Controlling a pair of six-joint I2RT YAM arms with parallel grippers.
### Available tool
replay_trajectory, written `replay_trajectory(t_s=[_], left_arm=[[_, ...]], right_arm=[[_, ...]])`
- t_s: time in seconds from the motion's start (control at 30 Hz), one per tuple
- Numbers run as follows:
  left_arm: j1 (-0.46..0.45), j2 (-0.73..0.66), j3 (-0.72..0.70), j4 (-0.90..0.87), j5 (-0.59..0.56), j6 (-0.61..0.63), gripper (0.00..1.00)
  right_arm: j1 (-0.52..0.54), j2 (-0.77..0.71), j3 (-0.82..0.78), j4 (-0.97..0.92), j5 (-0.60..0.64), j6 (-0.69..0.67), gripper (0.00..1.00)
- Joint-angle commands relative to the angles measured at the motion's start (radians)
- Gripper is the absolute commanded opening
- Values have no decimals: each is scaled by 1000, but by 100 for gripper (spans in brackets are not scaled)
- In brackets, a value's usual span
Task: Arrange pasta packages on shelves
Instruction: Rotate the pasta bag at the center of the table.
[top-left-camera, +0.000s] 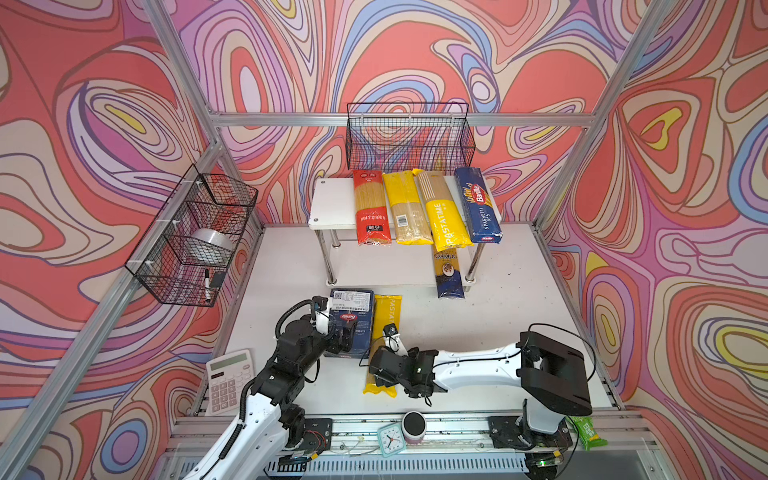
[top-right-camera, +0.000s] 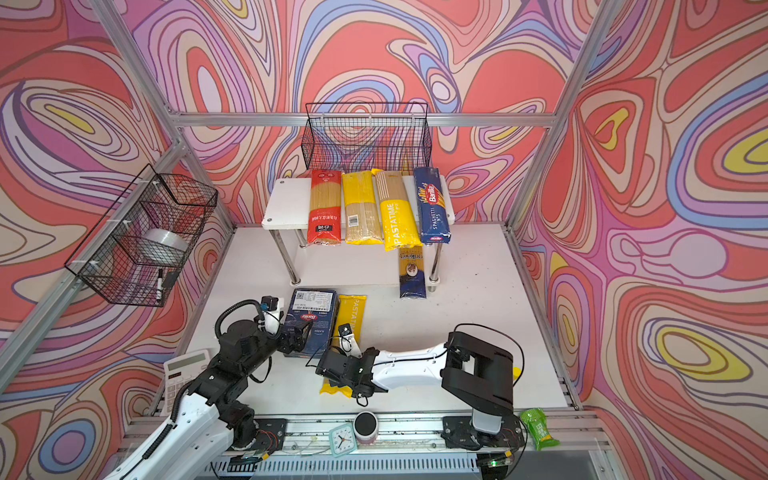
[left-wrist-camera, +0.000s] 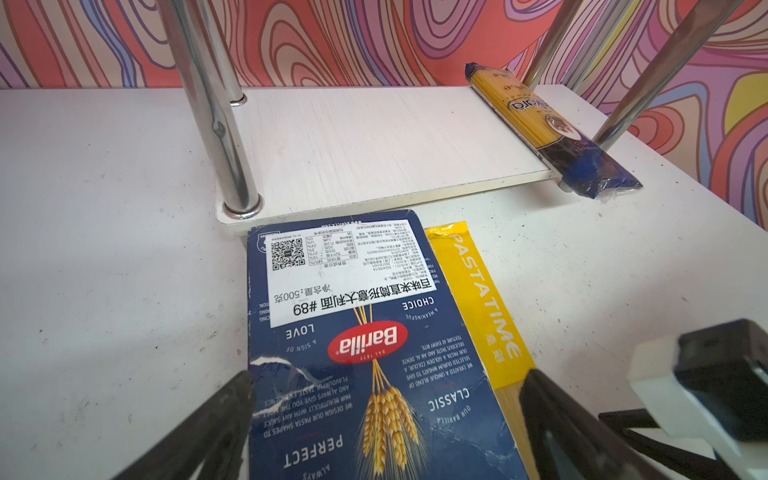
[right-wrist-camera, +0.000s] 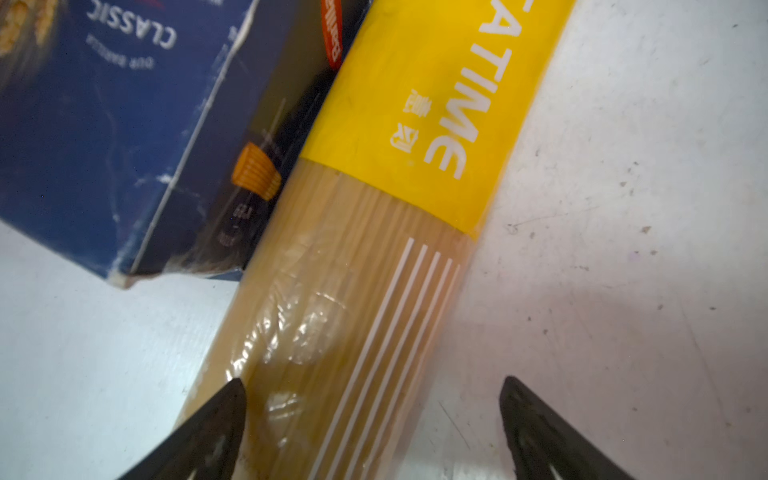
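Right wrist, glossy bag (right-wrist-camera: 374, 249), creased cardbd box (right-wrist-camera: 104, 124)

Near end of wide Barilla box (top-left-camera: 357, 322) lay partly hidden under left gripper (top-left-camera: 345, 334) in both top views; bottom edge of left wrist view cut it off. Middle of yellow PASTATIME bag (top-left-camera: 388, 309) on table was covered by right gripper (top-left-camera: 376, 372). Right wrist view cropped both bag ends, left only "ATIME" showing, and blurred box print. Far end of dark blue bag (top-left-camera: 449, 274) was hidden beneath upper board (top-left-camera: 332, 203) in both top views. Small print on label (left-wrist-camera: 332, 266) was too fine to read. Finger bases ran off both wrist views; contact with packs could not be told. Corner of calculator (top-left-camera: 228, 374) sat behind left arm.
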Motion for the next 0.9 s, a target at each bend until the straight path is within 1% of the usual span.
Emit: replay_trajectory(t_s=[0.0, 0.17, 0.27, 0.37, 0.5, 0.6, 0.73, 0.8, 0.87], left_arm=[[-6, 3, 13, -11, -7, -3, 100], [-7, 3, 13, -12, -6, -3, 100], [-7, 4, 13, -12, -6, -3, 100], [-7, 4, 13, -12, -7, -3, 100], [-7, 7, 15, -11, -6, -3, 100], [-7, 13, 16, -12, -4, -3, 100], [-7, 18, 18, -10, -3, -1, 100], [-7, 18, 18, -11, -4, -1, 100], [-7, 16, 18, -12, -5, -1, 100]], right_arm=[[5, -15, -34, -43, 28, 16, 98], [2, -55, -100, -69, 38, 42, 98], [-11, -89, -166, -38, 22, 58, 99], [-24, -149, -229, -21, 17, 75, 98], [-61, -241, -287, -53, 13, 71, 98], [-75, -337, -308, -87, 31, 39, 98], [-75, -454, -297, -102, 27, -71, 98], [-76, -469, -274, -100, 6, -104, 98], [-75, -437, -241, -88, -28, -131, 98]])
